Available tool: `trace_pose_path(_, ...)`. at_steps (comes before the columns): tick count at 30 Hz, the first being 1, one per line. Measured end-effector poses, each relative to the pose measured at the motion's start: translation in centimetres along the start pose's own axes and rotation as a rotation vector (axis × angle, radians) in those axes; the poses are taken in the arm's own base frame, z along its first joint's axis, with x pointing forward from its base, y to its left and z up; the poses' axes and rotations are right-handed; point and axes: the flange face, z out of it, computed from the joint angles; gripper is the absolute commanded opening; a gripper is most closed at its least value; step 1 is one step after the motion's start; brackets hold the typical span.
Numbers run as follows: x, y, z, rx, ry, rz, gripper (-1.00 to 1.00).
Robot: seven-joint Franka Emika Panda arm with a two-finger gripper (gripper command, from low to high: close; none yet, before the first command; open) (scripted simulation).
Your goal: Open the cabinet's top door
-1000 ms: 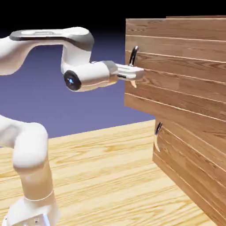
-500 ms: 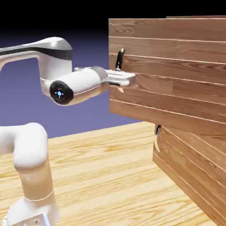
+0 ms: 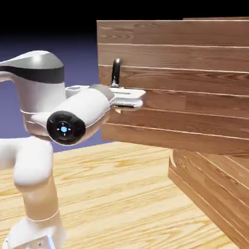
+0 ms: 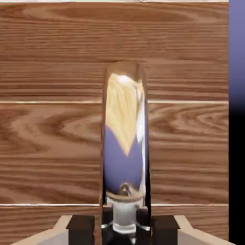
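— What does the top door (image 3: 175,82) look like, and where is it?

— Reddish-brown horizontal planks, one curved shiny dark handle (image 4: 124,148). It stands swung out left from the cabinet (image 3: 214,189), which sits right.

— And the gripper (image 3: 130,98)?

— One, its two fingers (image 4: 80,225) clamped on that handle.

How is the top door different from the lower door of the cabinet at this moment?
The top door is swung out from the cabinet, while the lower door lies shut against it. The top door is the taller panel and the lower door the shorter one. The top door's handle sits in the gripper; only part of a handle shows on the lower door here. Both are reddish-brown horizontal planks.
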Motion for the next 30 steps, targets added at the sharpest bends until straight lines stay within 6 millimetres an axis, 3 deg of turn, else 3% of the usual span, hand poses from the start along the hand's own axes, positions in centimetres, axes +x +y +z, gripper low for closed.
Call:
trace_pose_path(7, -2.1, -2.1, -7.2, -0.115, 0.115, 0.0, -1.0)
trace_pose_path(14, -4.5, -4.5, -12.8, -0.212, 0.212, 0.0, -1.0)
trace_pose_path(22, -7.4, -7.4, -17.9, -0.308, 0.308, 0.0, -1.0)
trace_pose_path(30, -10.2, -10.2, -21.6, -0.388, 0.388, 0.0, -1.0)
